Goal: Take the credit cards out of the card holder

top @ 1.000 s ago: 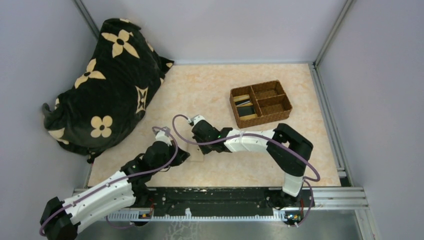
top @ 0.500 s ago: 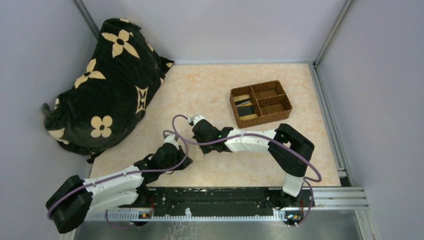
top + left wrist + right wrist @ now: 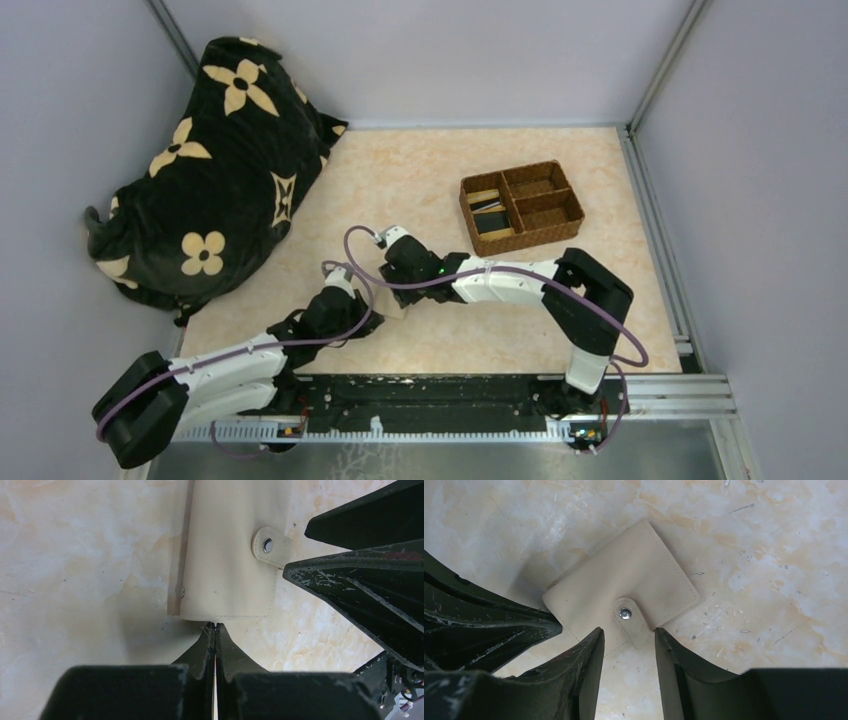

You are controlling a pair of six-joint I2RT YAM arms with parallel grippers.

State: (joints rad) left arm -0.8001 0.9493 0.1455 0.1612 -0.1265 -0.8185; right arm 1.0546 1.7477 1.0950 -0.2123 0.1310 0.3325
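A black cushion (image 3: 205, 150) with cream flowers is seen at 10 o'clock on the marbled table (image 3: 440, 170), against the left wall. Nearer the front, the 2 arms are brought together over the card holder (image 3: 227, 555), which lies closed and flat on the table with its cream face up, just short of the near edge and a little left of centre. The left gripper (image 3: 215, 626) is closed, its fingers pressed together, with the tips set at the holder's edge from 8 o'clock. Nothing is pinched between them. The snap tab (image 3: 626, 614) is shown jutting past the holder's edge. The right gripper (image 3: 626, 635), reaching in from 2 o'clock, is held open with 1 finger on either side of that tab and neither finger touching it. At 1 o'clock stands a brown woven tray (image 3: 523, 243), well apart from the holder. Flat tan and dark pieces (image 3: 487, 210) lie in its left compartment, too small to be identified.
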